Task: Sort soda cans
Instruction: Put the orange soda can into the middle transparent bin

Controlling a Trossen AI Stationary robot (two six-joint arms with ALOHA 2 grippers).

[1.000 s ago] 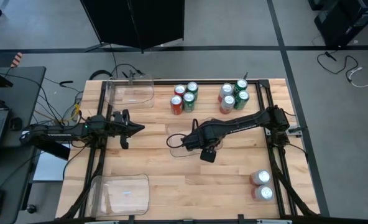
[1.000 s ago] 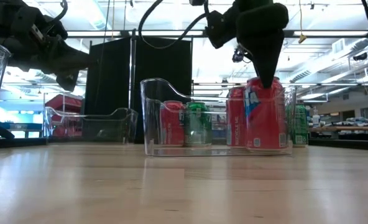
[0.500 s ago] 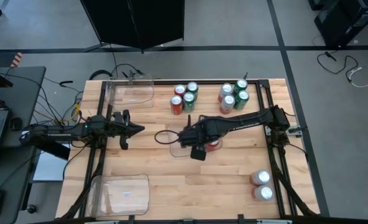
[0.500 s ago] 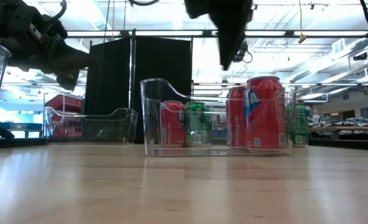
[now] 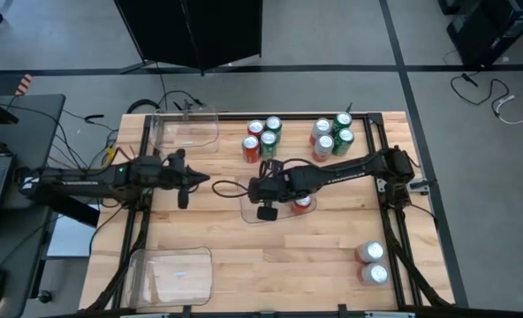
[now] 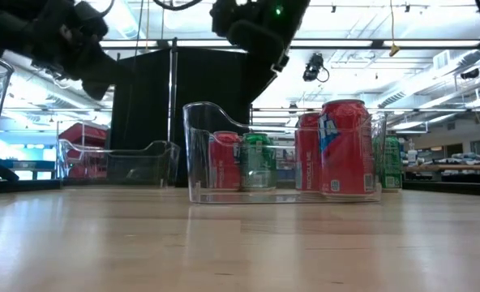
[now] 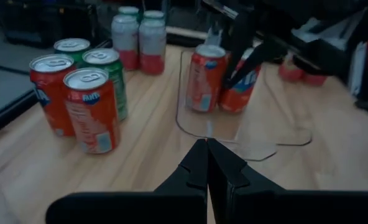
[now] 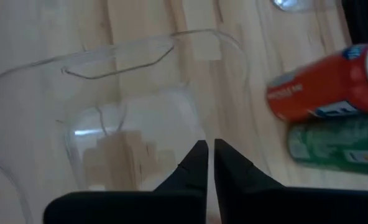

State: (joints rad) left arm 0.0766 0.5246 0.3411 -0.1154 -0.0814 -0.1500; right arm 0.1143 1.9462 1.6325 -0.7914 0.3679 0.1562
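My right gripper (image 5: 244, 188) is hovering closed and empty over the clear tray (image 5: 254, 215); my left gripper (image 5: 205, 182) is closed too.

You have four red cans (image 5: 251, 147), four green cans (image 5: 268, 139), four silver-white cans (image 5: 372, 253) and three clear trays (image 5: 184, 132).

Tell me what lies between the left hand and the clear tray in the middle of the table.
Bare wood only. In the high view the left hand points toward the middle tray, and the left wrist view shows nothing on the table before the tray's rim.
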